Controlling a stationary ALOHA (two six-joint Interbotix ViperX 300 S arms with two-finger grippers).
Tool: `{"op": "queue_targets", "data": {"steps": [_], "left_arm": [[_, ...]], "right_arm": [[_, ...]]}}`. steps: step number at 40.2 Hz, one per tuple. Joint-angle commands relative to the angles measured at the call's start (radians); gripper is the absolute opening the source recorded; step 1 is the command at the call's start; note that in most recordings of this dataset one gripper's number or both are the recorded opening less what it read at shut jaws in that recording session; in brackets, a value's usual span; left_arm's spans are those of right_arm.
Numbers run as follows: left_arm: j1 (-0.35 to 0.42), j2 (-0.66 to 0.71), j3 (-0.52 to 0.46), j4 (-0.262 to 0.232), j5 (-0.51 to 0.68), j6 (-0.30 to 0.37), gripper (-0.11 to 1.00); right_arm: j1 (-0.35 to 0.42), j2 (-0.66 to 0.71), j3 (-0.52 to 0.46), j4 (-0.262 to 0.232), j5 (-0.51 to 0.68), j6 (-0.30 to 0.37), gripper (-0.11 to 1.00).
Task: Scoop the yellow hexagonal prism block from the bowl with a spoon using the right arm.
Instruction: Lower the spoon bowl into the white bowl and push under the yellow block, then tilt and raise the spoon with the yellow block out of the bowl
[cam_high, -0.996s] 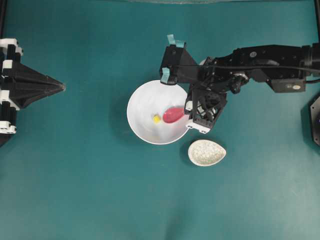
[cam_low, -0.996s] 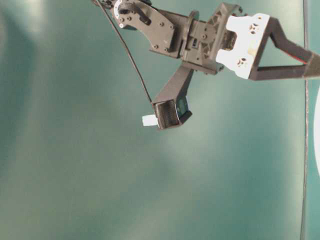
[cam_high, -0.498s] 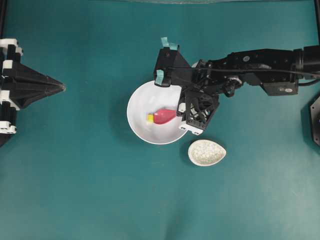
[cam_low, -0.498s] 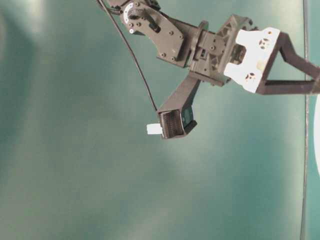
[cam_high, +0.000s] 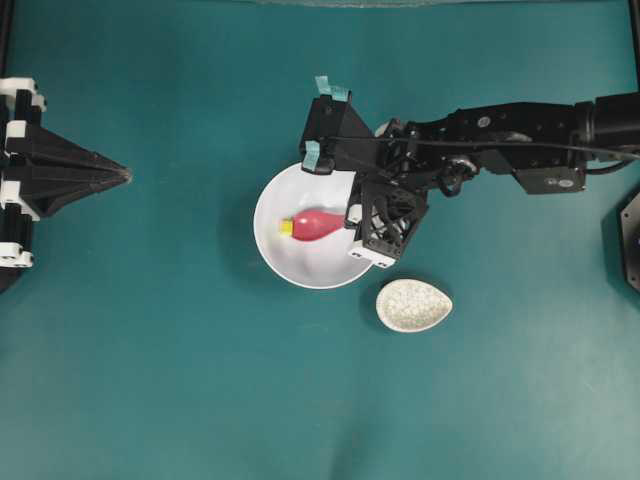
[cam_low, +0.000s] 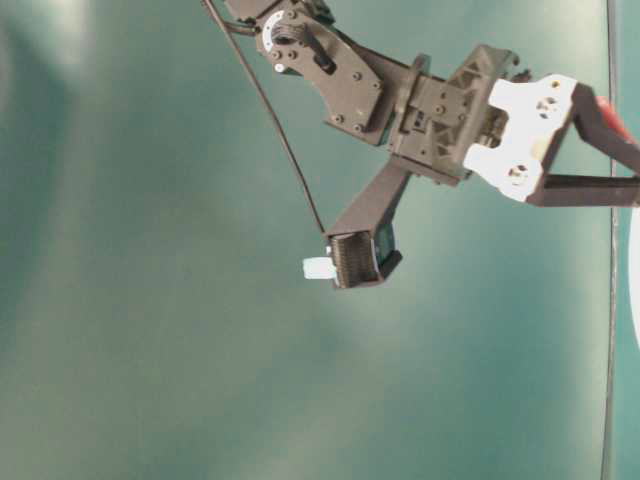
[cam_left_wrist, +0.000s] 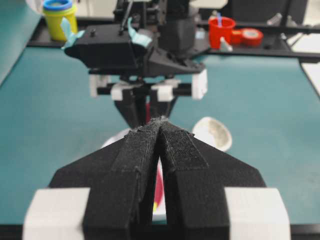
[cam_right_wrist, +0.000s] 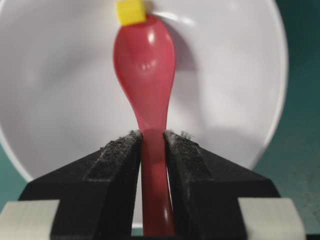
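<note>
One speckled spoon rest (cam_high: 414, 305) just beside bowl (cam_high: 275, 255); right claw (cam_right_wrist: 152, 150) clamping spoon (cam_right_wrist: 145, 75), yellow block (cam_right_wrist: 130, 11) at its tip; left claw (cam_left_wrist: 159, 131) closed, empty.

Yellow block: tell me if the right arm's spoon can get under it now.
Probably yes: the spoon tip already touches the yellow block inside the bowl, nothing between them.

Bright, even light from above; the bowl (cam_high: 290, 260) throws only a soft shadow on the teal counter (cam_high: 150, 350). Glare spots shine on the spoon (cam_right_wrist: 145, 65). The table-level view is hazy, with a pale glare patch. In the left wrist view the far clutter is blurred
</note>
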Motion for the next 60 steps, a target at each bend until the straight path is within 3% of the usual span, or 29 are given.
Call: {"op": "queue_targets", "data": {"steps": [1, 21, 60], "left_arm": [[0.003, 0.003, -0.021, 0.003, -0.005, 0.002, -0.01], [0.002, 0.003, -0.02, 0.003, -0.005, 0.002, -0.01], [0.002, 0.003, -0.02, 0.003, -0.005, 0.003, -0.01]], "right_arm": [[0.002, -0.014, -0.021, -0.002, -0.037, 0.002, 0.23], [0.002, -0.014, -0.021, 0.003, -0.138, 0.005, 0.23], [0.002, -0.166, 0.054, 0.044, -0.149, 0.02, 0.23]]}}
